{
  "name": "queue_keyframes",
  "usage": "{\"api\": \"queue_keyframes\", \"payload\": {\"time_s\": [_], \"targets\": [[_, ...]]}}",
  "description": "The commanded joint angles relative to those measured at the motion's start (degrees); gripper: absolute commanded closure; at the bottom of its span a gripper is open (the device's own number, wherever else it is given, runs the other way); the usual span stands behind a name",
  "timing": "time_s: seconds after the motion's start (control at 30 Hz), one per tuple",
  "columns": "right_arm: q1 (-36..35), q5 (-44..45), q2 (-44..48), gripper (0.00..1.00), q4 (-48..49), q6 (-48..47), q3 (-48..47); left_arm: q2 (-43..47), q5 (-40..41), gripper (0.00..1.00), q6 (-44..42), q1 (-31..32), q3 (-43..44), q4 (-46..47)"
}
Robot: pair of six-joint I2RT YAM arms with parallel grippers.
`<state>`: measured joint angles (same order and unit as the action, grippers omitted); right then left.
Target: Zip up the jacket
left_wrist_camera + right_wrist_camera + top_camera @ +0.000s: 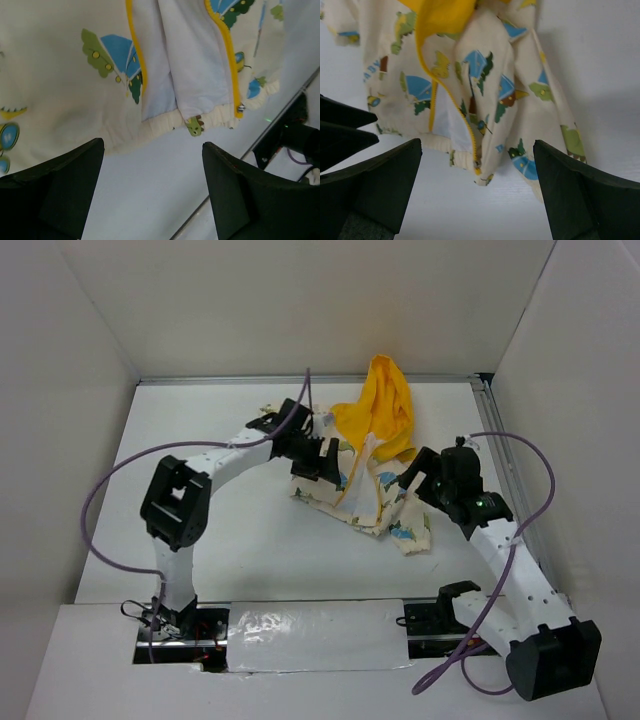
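toward the far middle of the white surface (pixel 250 540), the jacket (pixel 375 495) lies crumpled and front-up, with its cream printed body nearer the arms and its yellow hood (pixel 385 410) bunched behind it toward the back wall. its front is unzipped: the two yellow zipper strips (pixel 227 55) run apart down the front, pale inner fabric shows between them, and they end at the ribbed cream hem (pixel 160 125). a small metal piece (pixel 240 107) sits at the bottom of one strip in the left wrist view. the left pincer (pixel 322 458) hangs over the jacket's left part in the top view. from its own camera its two dark fingers (pixel 65 180) stand wide apart with nothing between them, over bare surface just short of the hem. the right pincer (pixel 415 478) hovers at the jacket's right edge, also spread wide and holding nothing. in its wrist view the hem and the lower end of a strip lie in the gap between its fingers (pixel 560 185), though i cannot tell whether they touch the fabric. white walls (pixel 90 320) close in the surface on three sides, and a purple cable (pixel 100 490) loops off each arm.
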<state>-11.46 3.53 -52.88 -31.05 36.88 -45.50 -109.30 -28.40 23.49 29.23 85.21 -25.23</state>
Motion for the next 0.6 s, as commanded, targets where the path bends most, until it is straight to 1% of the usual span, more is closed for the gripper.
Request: {"api": "queue_keyframes", "payload": {"time_s": [0.0,0.07,0.1,0.23,0.33,0.43,0.5,0.53,0.57], "targets": [[1.35,-1.68,1.99,0.0,-0.24,1.7,2.25,-6.87,7.29,0.09,-2.39,3.1,8.89,-7.1],[1.88,-1.95,1.91,0.0,-0.07,1.96,3.57,-9.26,8.97,0.11,-2.83,4.86,11.46,-8.95],[1.97,-2.21,1.99,0.0,-0.07,2.05,3.92,-11.44,11.24,0.13,-3.0,5.48,13.38,-9.39],[2.5,-2.74,2.43,0.0,-0.33,2.23,4.97,-15.42,15.91,0.14,-2.22,7.33,16.21,-12.56],[2.85,-2.56,3.84,0.0,-0.33,2.49,5.85,-17.26,18.55,0.2,-0.9,7.68,17.0,-14.14],[3.2,-3.18,4.8,0.0,0.29,2.23,6.82,-17.71,20.39,0.32,-0.46,7.94,17.1,-13.71],[3.64,-3.27,4.72,0.0,0.2,1.79,6.74,-18.41,20.67,0.36,-0.11,8.47,18.14,-14.4],[3.73,-3.27,4.46,0.0,0.2,1.35,6.82,-18.84,21.1,0.5,0.59,8.65,19.02,-15.36],[3.73,-4.66,4.11,0.0,0.37,1.17,6.74,-19.28,21.02,0.61,1.29,8.82,20.07,-16.59]]}}
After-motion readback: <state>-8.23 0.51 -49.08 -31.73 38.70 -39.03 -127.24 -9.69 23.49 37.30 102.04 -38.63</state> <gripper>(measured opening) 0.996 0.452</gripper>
